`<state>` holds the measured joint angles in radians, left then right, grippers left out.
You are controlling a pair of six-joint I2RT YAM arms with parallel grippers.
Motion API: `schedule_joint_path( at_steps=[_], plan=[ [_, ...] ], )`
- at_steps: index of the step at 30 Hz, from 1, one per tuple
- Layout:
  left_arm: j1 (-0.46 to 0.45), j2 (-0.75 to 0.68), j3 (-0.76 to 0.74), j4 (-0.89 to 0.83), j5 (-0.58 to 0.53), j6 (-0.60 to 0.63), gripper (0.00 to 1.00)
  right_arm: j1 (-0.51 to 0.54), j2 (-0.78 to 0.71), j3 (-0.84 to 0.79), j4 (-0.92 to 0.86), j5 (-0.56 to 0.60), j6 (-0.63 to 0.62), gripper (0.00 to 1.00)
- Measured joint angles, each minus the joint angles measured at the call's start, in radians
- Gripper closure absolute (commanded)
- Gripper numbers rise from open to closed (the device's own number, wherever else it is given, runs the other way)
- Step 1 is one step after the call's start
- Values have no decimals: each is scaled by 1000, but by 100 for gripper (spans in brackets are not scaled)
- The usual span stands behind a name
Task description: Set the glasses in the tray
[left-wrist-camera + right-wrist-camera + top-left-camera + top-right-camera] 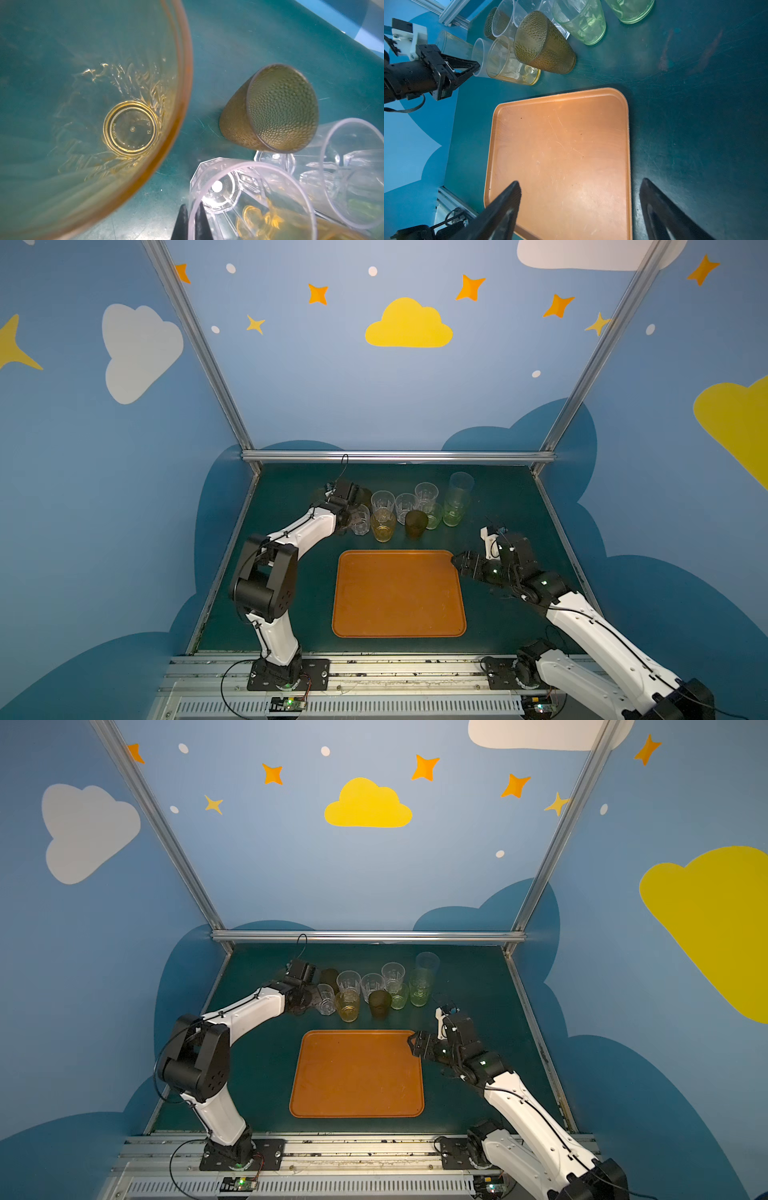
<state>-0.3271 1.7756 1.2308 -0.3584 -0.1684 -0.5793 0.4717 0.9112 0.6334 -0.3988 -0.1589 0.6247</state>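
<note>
The glasses stand in a cluster at the back of the table. My left gripper (354, 517) is shut on the rim of a clear faceted glass (361, 523) at the cluster's left end. Its two black fingertips (182, 223) pinch the rim wall of this clear faceted glass (216, 187), one inside and one outside. A tall amber glass (133, 124) stands close beside it, and a dark brown dimpled glass (270, 112) behind. The orange-brown tray (399, 593) lies bare in the middle. My right gripper (457, 562) hovers open over the tray's (560, 145) far right corner.
To the right of the held glass stand a yellow glass (383, 526), another dark brown one (416, 524), clear ones (406, 506), green ones (455, 512) and a tall greyish one (461, 485). An aluminium rail (399, 456) borders the back.
</note>
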Motion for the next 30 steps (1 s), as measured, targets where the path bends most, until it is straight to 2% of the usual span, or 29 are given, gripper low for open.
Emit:
schedule_joint_path(
  at_steps=[9,30],
  plan=[
    [0,-84,-47,-12,26,0,96,-4,45,0,12,-20,16,12],
    [-4,-327,-144,-86,43,30,96,-23,46,0,43,-19,53,11]
  ],
)
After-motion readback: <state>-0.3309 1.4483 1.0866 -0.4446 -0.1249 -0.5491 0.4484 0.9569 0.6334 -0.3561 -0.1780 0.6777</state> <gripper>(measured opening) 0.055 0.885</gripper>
